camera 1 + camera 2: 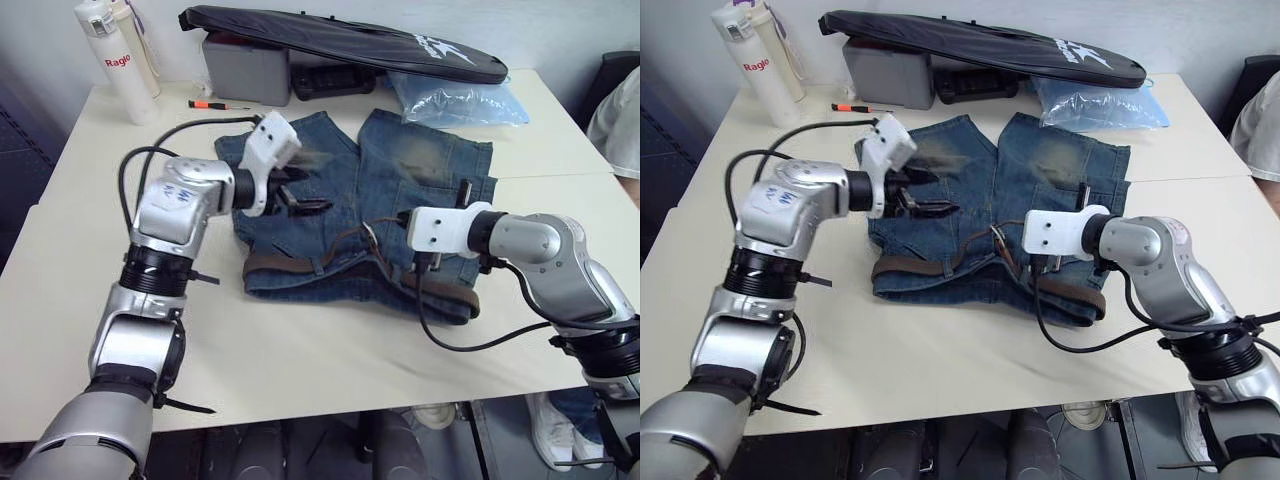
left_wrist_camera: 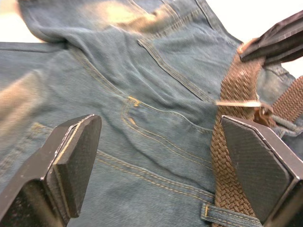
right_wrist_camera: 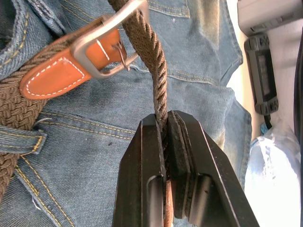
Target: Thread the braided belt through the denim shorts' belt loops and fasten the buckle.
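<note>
Faded denim shorts (image 1: 410, 165) lie flat mid-table, waistband toward the near edge. The braided belt (image 1: 285, 265) runs along the waistband and passes under a belt loop (image 3: 23, 141). Its silver buckle (image 3: 102, 42), on a tan leather tab, rests on the denim with the strap's free end fed through the frame. My right gripper (image 3: 165, 124) is shut on that free end just past the buckle, near the waist's middle (image 1: 385, 222). Over the front of the shorts' left side, my left gripper (image 1: 300, 197) hovers open, its fingers (image 2: 71, 163) spread with nothing between them. Another belt loop (image 2: 227, 215) lies by the belt (image 2: 232, 175).
At the back stand two white bottles (image 1: 115, 55), a grey box (image 1: 245, 70), a long black bag (image 1: 340, 40), a black device (image 1: 330, 80) and a pale blue plastic bag (image 1: 455, 100). A small screwdriver (image 1: 215, 104) lies nearby. A person's sleeve (image 1: 620, 120) shows at the right edge.
</note>
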